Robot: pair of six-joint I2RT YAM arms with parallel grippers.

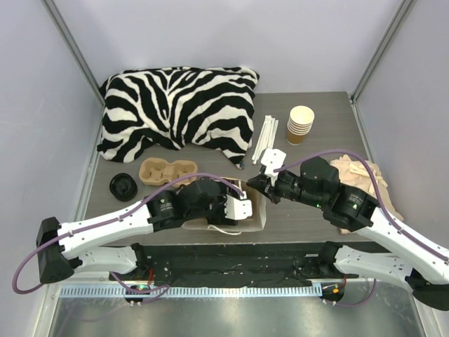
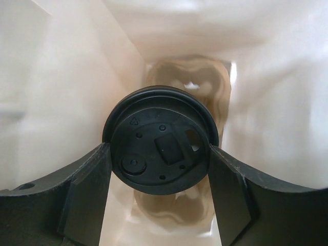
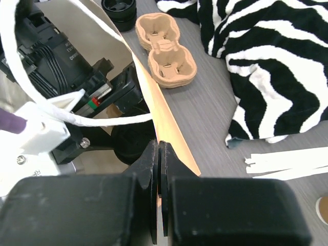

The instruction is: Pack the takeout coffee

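Gripping coffee cup by lid sides, left hand inside paper bag; cup upright, deep in bag. Right hand closed, pinching bag rim.

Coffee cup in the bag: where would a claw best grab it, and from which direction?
Grip the takeout coffee on opposite sides at its lid, coming in through the mouth of the bag. Bag walls crowd it, and its round rim fits inside the left claw.
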